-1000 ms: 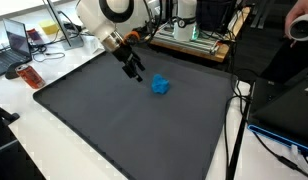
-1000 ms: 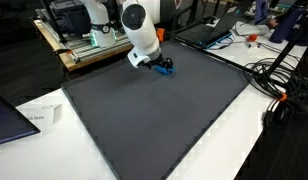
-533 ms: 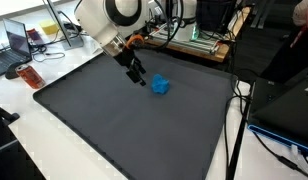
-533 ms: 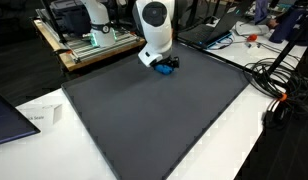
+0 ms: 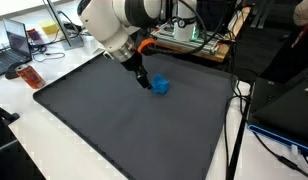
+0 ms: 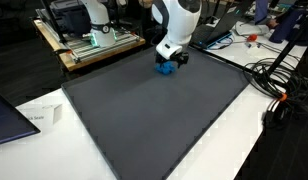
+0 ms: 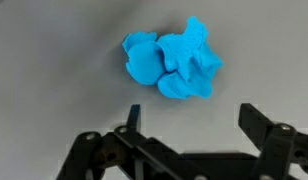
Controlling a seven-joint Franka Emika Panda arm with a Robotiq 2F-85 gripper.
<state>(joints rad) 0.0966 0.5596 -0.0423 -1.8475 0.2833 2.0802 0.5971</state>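
Claw (image 7: 191, 120) of black metal, spread wide and holding nothing, hovers close above a blue lump (image 7: 174, 65) in the wrist view, with one finger (image 7: 258, 122) to each side. The lump is bright blue, crumpled into soft rounded folds. It lies on a smooth, matte dark-grey mat (image 5: 114, 130) near the far edge, just right of the claw in an exterior view (image 5: 161, 86). The glossy white arm (image 5: 119, 22) arches over from the far side, wrist angled down.
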